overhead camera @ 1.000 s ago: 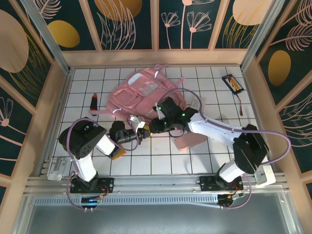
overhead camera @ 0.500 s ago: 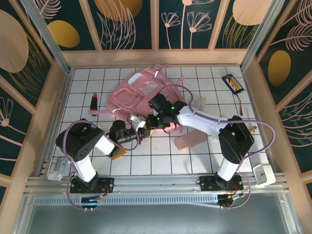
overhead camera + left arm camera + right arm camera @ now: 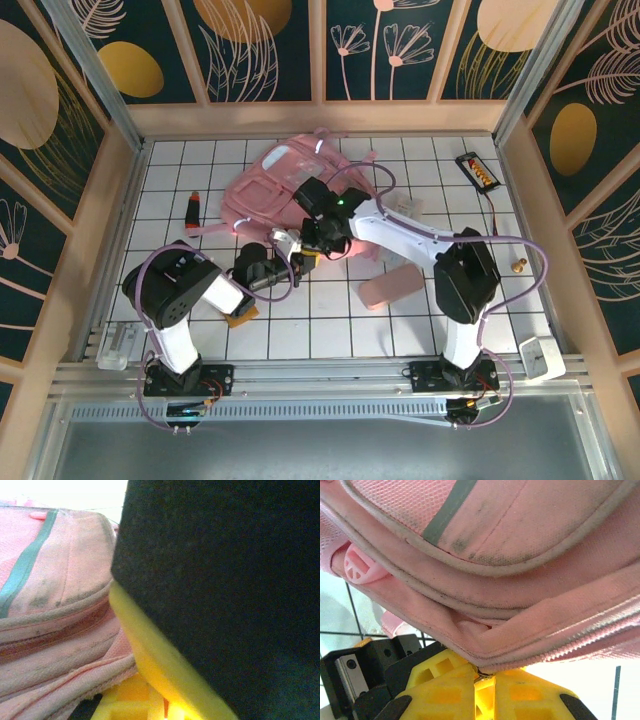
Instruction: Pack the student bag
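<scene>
The right gripper (image 3: 482, 680) has its yellow fingers (image 3: 440, 692) slightly apart at a fold of pink fabric at the near edge of the student bag (image 3: 285, 180). In the right wrist view, the seam runs down into the thin slit between the fingertips. Just above the fingertips the cloth bunches into a crease, and a round pink zip pull (image 3: 357, 566) hangs off to the left. A grey strip (image 3: 445, 515) crosses the pocket panel higher up.

The left gripper (image 3: 291, 264) sits just beside the right one and comes at the same near edge of the bag from the left. Its jaws are together, and I cannot tell whether any fabric is caught in them. Its wrist camera is up close to a large dark blurred shape, with the bag's dirty zipped seams on the left of that view.

The bag lies flat on the white gridded table (image 3: 330, 325), in the far middle and a little left of centre. It is turned at an angle, with its pale strips facing up. The right arm reaches diagonally across the table to it.

A small flat pink case (image 3: 390, 288) lies on the near side, right of the grippers and apart from the bag. A red and black stick (image 3: 192, 210) lies near the bag's left side. A black pack (image 3: 477, 170) with a trailing wire sits in the far right corner, well apart.
</scene>
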Robot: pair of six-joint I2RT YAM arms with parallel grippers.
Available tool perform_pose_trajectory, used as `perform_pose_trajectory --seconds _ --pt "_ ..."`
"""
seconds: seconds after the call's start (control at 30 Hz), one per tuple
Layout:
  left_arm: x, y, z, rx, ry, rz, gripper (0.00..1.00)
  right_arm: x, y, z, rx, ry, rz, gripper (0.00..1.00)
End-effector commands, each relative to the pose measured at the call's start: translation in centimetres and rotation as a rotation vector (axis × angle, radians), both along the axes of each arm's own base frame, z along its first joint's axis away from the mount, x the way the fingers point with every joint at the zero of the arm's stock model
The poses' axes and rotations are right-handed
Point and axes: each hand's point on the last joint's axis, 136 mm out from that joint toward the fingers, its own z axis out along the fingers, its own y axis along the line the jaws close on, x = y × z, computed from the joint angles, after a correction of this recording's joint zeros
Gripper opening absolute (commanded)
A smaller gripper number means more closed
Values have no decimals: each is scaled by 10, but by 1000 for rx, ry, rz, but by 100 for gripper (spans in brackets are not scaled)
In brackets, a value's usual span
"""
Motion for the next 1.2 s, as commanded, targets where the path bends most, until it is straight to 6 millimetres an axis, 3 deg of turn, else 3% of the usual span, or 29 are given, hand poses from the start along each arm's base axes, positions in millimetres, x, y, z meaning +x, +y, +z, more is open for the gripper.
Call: perform_pose_trajectory --seconds 0.0,0.17,0.4,0.6,0.77,1.03,1.1,1.17 --pt "1 -19 62 -137 -188 -53 0 8 -16 -15 -144 -33 -108 14" --pt "0 -19 62 -124 -198 -57 0 16 -24 -21 -228 -60 -139 18" --pt "1 -17 63 -120 -207 -42 0 21 -25 -28 -282 -68 -137 16" --pt "5 -15 73 -127 -236 -10 0 10 -15 -43 -255 19 -78 16" --pt "6 -16 78 -123 -256 -3 0 6 -5 -45 -216 54 -53 19" --pt "-2 -16 67 -123 -186 5 0 7 -1 -30 -138 52 -96 20" --pt "-5 -12 67 -136 -191 9 0 18 -2 -18 -62 40 -92 19" --pt "-9 -7 66 -142 -196 17 0 31 3 -3 47 16 17 19"
